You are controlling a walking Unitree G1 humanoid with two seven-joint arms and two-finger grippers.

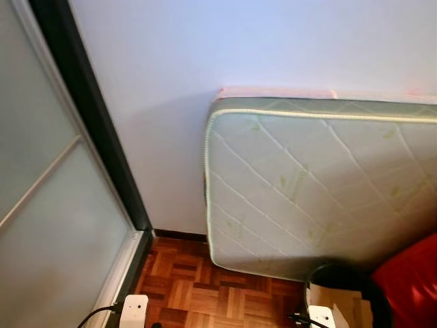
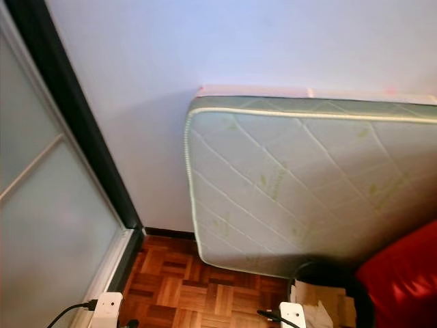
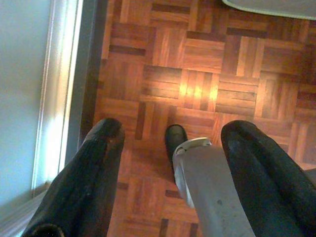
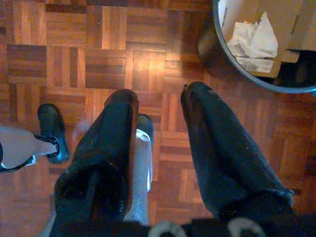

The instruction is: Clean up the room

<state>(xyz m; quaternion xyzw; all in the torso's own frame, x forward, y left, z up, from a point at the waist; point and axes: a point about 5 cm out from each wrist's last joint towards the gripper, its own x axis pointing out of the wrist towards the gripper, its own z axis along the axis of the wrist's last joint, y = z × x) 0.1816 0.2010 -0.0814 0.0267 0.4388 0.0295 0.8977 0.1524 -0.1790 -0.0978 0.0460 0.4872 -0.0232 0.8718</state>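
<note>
Fingers (image 3: 89, 177) of the left gripper (image 3: 170, 136) are seen spread wide over the parquet floor (image 3: 197, 59), nothing held between them; the right gripper (image 4: 158, 96) is likewise parted and empty, hung above the same floor; just beyond it a black bin (image 4: 217, 54) is found (crumpled paper (image 4: 252, 39) and cardboard inside); farther off, a quilted mattress (image 1: 321, 184) is propped on edge against the white wall (image 1: 239, 48); a frosted sliding door (image 1: 48, 225) is seen at the left.
</note>
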